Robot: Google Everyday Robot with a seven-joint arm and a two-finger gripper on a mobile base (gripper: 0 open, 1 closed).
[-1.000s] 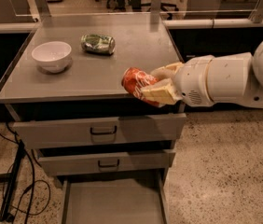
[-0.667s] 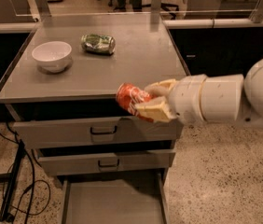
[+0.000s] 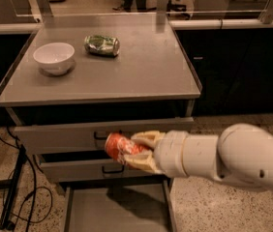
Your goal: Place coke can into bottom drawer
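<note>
My gripper (image 3: 139, 152) is shut on the red coke can (image 3: 117, 147) and holds it lying sideways in front of the two upper drawers, below the cabinet top. The white arm reaches in from the right. The bottom drawer (image 3: 85, 211) is pulled out below the can, and its flat grey floor shows with the arm's shadow on it.
On the grey cabinet top (image 3: 141, 71) stand a white bowl (image 3: 54, 58) at the back left and a green can (image 3: 101, 45) lying on its side. Black cables (image 3: 15, 197) lie on the speckled floor at the left. A dark counter stands behind.
The gripper with the coke can has moved down from the cabinet-top edge to the front of the upper drawers, above the open bottom drawer.
</note>
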